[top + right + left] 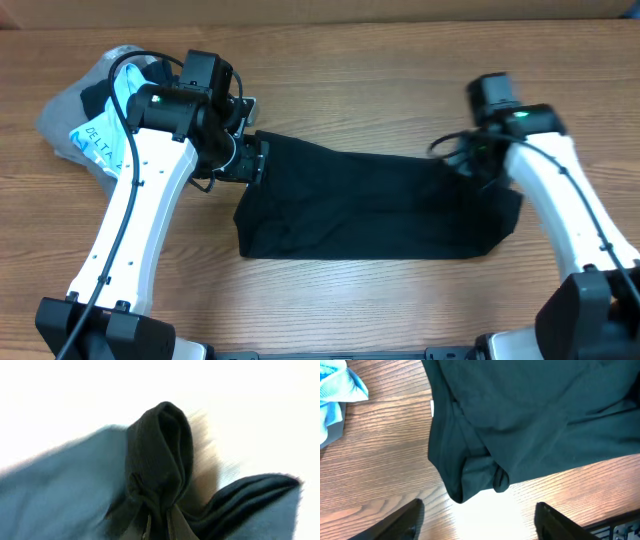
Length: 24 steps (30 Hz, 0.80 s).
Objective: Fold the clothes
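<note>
folding well, i'd say, needs the empty, wide-open left end effector (479, 515) to pinch a corner of the black shirt (370, 205) on the counter (350, 80), matching the right end effector (159, 527) clamped on its other end.

A warm brown wood-grain table (330, 300) fills the overhead view, with a plainer tan strip (400, 8) along its far edge. Bright light glares off the wood.
</note>
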### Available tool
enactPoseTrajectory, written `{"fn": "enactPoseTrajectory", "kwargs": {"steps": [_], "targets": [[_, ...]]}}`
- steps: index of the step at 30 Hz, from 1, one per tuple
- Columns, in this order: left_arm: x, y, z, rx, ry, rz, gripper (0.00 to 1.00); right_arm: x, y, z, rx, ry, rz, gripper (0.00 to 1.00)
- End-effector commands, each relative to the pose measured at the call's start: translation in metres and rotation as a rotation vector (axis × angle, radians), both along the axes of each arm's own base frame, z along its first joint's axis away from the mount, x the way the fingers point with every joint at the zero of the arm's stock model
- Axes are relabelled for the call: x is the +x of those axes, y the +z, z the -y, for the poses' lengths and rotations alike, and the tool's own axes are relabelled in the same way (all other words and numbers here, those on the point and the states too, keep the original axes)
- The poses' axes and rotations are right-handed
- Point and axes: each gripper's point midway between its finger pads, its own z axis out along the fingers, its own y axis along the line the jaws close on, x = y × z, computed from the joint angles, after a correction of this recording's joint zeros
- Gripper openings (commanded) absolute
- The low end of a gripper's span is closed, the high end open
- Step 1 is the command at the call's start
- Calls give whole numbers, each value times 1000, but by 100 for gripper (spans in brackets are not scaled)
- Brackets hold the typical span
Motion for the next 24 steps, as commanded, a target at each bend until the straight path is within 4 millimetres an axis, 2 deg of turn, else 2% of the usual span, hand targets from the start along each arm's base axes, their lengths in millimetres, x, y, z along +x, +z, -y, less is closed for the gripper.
{"fn": "enactPoseTrajectory", "kwargs": {"steps": [1,2,3,6,10,13,19,22,24], "targets": [[3,6,-1,3,-18,26,78,0,5,61,-66,-168,33,47],[4,6,0,3,-19,28,79,-2,5,78,-64,-217,40,70],[4,6,0,3,-20,28,79,-4,5,90,-58,-249,43,78],[6,5,0,3,-24,35,79,-11,3,121,8,-311,58,82],[9,-3,1,2,-24,37,74,-21,3,150,109,-378,97,83],[8,-18,3,3,-24,14,62,-16,7,150,229,-314,156,83],[3,-72,26,-61,-60,-46,59,-12,5,154,218,-204,174,85],[1,-107,40,-89,-74,-57,47,-10,-7,154,223,-163,145,86],[0,-127,44,-89,-81,-58,39,-5,-15,143,286,-94,143,86]]}}
